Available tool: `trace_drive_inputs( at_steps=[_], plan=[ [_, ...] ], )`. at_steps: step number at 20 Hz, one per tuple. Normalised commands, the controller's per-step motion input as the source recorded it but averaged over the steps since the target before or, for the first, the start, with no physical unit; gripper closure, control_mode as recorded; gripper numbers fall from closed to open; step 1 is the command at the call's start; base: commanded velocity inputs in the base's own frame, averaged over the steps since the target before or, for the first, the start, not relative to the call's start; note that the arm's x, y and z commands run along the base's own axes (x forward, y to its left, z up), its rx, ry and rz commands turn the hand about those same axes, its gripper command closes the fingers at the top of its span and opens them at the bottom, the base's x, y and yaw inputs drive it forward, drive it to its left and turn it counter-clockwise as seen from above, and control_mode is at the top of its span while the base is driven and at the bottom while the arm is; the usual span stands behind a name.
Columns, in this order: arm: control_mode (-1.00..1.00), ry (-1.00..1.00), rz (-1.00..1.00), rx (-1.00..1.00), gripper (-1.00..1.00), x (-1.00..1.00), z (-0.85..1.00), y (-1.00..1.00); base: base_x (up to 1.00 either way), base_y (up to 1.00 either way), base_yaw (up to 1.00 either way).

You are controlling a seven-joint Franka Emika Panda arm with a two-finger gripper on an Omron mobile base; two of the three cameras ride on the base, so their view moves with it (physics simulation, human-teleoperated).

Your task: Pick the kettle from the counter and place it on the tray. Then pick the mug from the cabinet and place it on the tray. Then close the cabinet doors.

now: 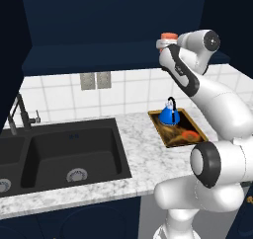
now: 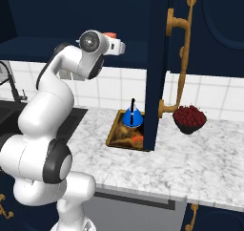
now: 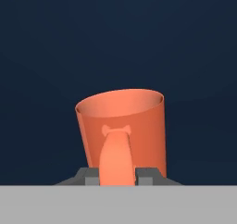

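Note:
The orange mug (image 3: 120,121) stands upright on the dark blue shelf inside the cabinet (image 1: 99,60), its handle turned toward the hand. My gripper (image 3: 118,177) is shut on that handle, with a dark fingertip pressed against each side. From the base, the mug (image 1: 168,36) shows just past the hand, high above the counter (image 1: 143,159). The mug (image 2: 109,35) also peeks out over the wrist from the right side. The blue kettle (image 1: 169,115) sits on the far end of the wooden tray (image 1: 195,129) below. The kettle (image 2: 132,116) and tray (image 2: 114,134) lie left of the open cabinet door (image 2: 157,68).
The open navy door with its brass handle (image 2: 183,58) hangs over the counter, right of the tray. A dark bowl of red fruit (image 2: 189,118) sits behind it. The black double sink (image 1: 64,154) and faucet (image 1: 17,114) lie to the left.

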Motion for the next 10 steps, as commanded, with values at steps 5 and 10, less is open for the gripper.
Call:
trace_drive_inputs(
  at_steps=[5,10],
  plan=[
    [-1.00,0.01,0.00,0.00,1.00,0.00,0.00,0.00,0.00,0.00,0.00],
    [-1.00,0.01,0.00,0.00,1.00,-0.09,0.00,0.00,0.00,0.00,0.00]
  ],
)
